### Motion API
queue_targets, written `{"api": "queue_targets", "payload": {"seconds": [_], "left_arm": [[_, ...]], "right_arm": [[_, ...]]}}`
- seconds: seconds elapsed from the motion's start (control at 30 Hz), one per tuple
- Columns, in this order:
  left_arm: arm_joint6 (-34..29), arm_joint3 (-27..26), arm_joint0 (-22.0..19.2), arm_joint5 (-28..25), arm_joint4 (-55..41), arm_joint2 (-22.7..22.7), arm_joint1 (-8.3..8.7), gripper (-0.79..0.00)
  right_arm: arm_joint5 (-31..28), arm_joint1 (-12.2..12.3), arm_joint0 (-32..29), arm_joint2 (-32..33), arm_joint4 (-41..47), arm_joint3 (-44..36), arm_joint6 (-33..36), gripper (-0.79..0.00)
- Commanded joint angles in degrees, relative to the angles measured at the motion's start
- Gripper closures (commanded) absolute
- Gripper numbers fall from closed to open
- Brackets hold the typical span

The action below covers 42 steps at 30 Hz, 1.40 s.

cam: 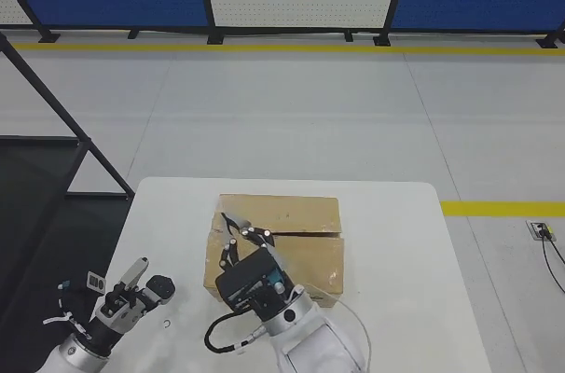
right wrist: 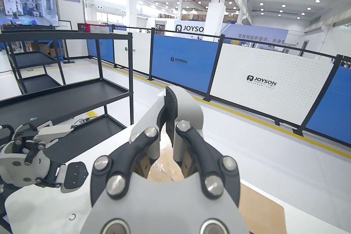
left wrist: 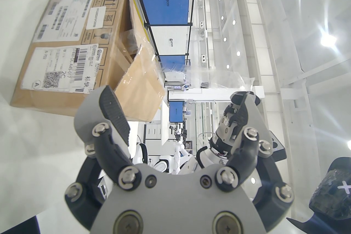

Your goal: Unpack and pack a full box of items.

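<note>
Brown cardboard box (cam: 296,228), mid table (cam: 404,280): white barcode labels on its left side, top flaps partly up, clear film crumpled at the opening. R gripper (cam: 243,231) sits over the box's near-left part, fingers pressed together; can't tell if they pinch any film. L gripper (left wrist: 175,100) is near-left on the table, well apart from box, jaws wide, holding nothing.

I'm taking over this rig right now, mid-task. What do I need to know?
Left gripper: open, empty, over the table beside the box.
Right gripper: shut, above the box top; I cannot tell if it pinches anything.
Done: one flap stands ajar, with clear film in the gap.
Left: unpacking and repacking both appear to lie ahead.
</note>
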Motion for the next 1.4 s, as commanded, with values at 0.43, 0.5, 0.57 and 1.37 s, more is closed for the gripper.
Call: {"api": "queue_targets", "payload": {"seconds": [0.43, 0.5, 0.57, 1.37], "left_arm": [[0.0, 0.0, 0.0, 0.0, 0.0, 0.0, 0.0, -0.785], [0.2, 0.0, 0.0, 0.0, 0.1, 0.0, 0.0, -0.785], [0.4, -0.4, 0.1, -0.3, 1.7, 0.5, 0.14, -0.785], [-9.2, 1.7, -1.8, -2.7, 2.7, 6.3, 1.43, -0.785]], "right_arm": [[-1.3, -1.9, 2.8, -1.5, 2.1, 1.5, -0.7, 0.0], [-1.6, -2.2, 3.2, -1.3, 2.6, 1.6, 1.2, 0.0], [-1.4, -2.4, 3.4, -0.9, 2.7, 1.9, 3.0, 0.0], [-3.7, -2.1, -0.6, 2.8, 5.5, 0.1, 3.1, 0.0]]}}
